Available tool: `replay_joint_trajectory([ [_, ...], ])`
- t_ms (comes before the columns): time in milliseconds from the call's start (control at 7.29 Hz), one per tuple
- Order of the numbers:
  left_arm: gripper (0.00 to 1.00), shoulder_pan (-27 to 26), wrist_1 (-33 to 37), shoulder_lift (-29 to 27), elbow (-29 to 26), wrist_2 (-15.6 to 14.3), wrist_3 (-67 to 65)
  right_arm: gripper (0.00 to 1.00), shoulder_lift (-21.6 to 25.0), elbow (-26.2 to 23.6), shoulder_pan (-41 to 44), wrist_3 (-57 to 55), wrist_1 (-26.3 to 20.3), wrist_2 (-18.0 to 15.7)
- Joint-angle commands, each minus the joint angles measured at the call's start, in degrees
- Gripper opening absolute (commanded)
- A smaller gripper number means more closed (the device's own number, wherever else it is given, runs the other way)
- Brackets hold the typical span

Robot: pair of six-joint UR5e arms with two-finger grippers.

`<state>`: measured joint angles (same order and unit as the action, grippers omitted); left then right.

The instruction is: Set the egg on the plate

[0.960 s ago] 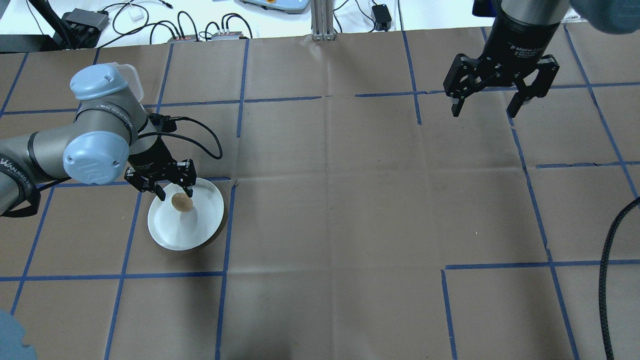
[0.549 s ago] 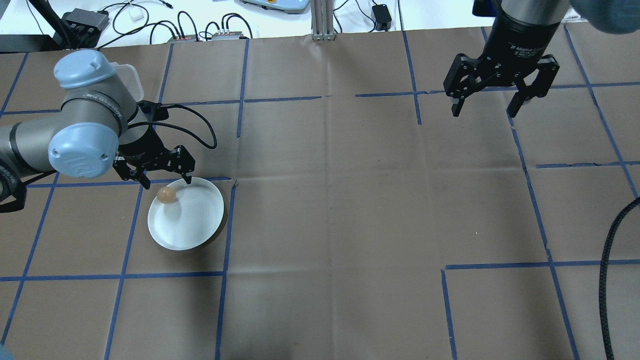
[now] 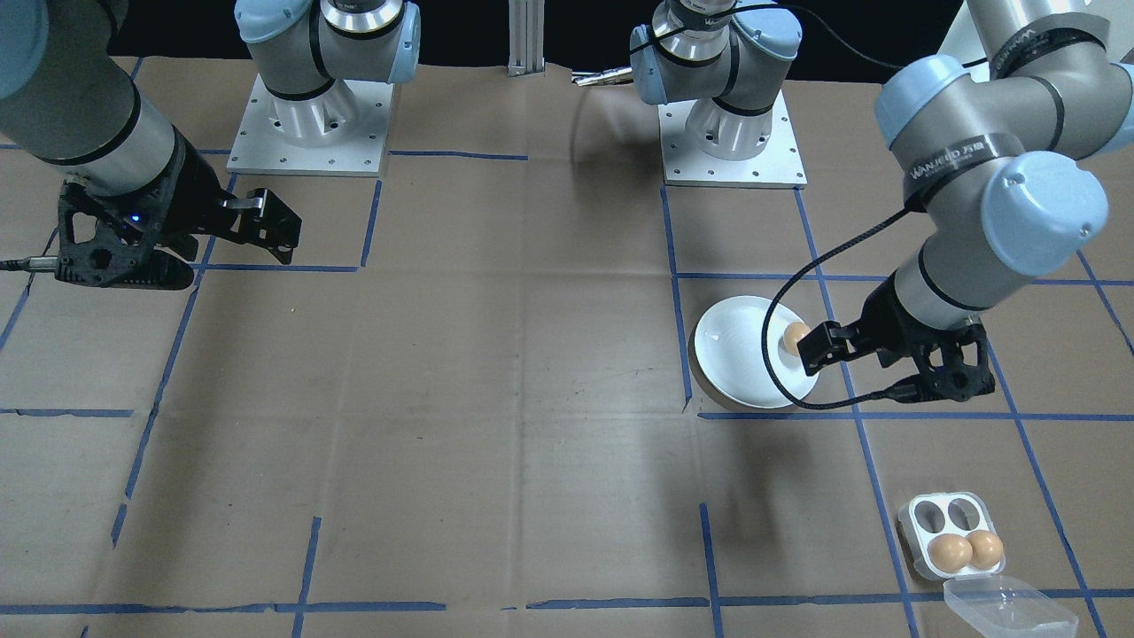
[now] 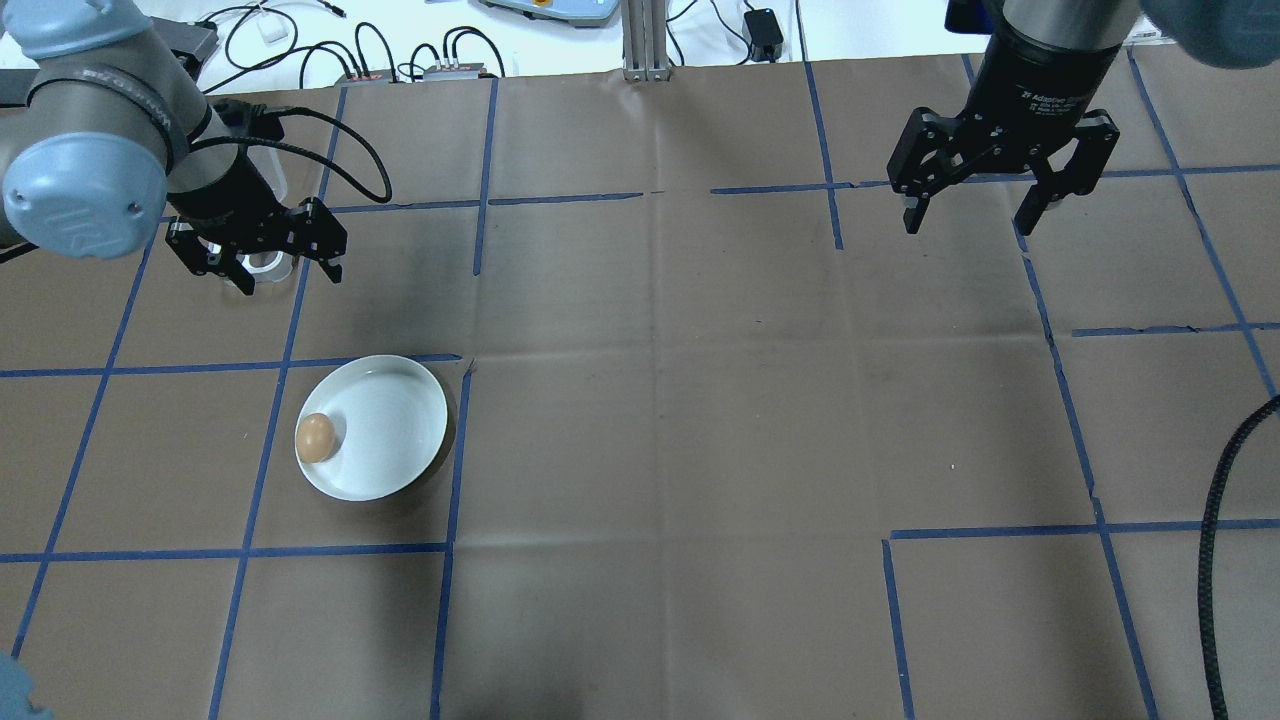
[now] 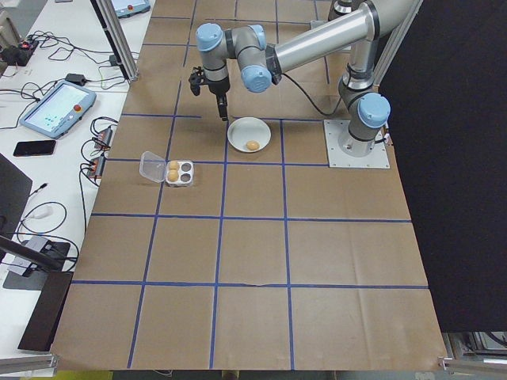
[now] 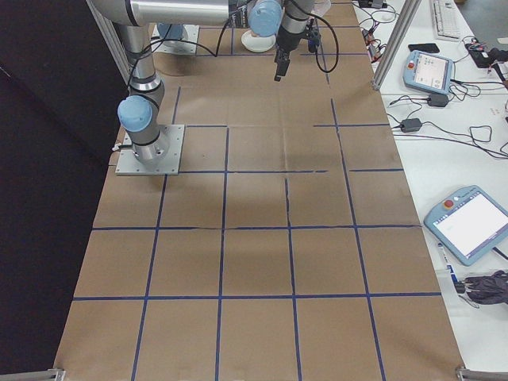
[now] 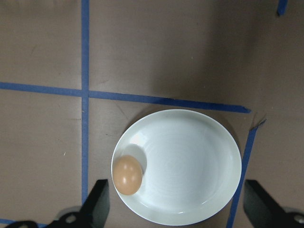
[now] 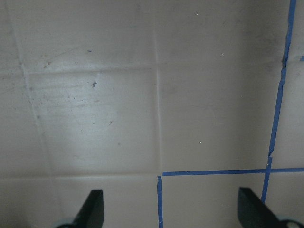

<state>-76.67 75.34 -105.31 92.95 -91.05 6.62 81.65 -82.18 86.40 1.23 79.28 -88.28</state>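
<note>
On plate point(image 4: 385, 440), at its left rim: egg point(image 4: 315, 437), well clear of left jaws point(image 4: 257, 255), wide open, empty. Far right: right jaws point(image 4: 1003, 198), also spread, empty.

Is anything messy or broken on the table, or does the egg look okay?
Nothing is broken or spilled. The egg looks whole, but it sits right at the edge of the plate, not in the middle. The egg tray is open, its clear lid lying beside it, with two eggs inside.
</note>
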Motion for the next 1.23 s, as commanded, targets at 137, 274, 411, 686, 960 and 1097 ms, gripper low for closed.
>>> replay_joint_trajectory([
  [137,1.0,4.04,0.86,-9.63,-12.06,-0.44,9.73,1.0,0.0,0.0,0.0,0.0,0.0,0.04],
  [274,1.0,5.82,0.78,-10.17,-12.61,-0.7,21.74,1.0,-0.08,0.0,0.0,0.0,0.0,0.04],
  [411,1.0,6.96,0.17,-10.79,-13.05,-0.88,29.08,1.0,0.0,0.0,0.0,0.0,0.0,0.04],
  [686,1.0,7.5,-0.28,-13.68,-14.98,-7.51,41.62,1.0,0.0,0.0,0.0,0.0,0.0,0.04],
  [960,1.0,7.59,-0.8,-14.13,-16.39,-7.3,62.14,1.0,0.0,0.0,0.0,0.0,0.0,-0.05],
  [1097,1.0,7.68,-3.07,-15.18,-16.83,-2.69,70.99,1.0,0.0,0.0,0.0,0.0,0.0,0.04],
])
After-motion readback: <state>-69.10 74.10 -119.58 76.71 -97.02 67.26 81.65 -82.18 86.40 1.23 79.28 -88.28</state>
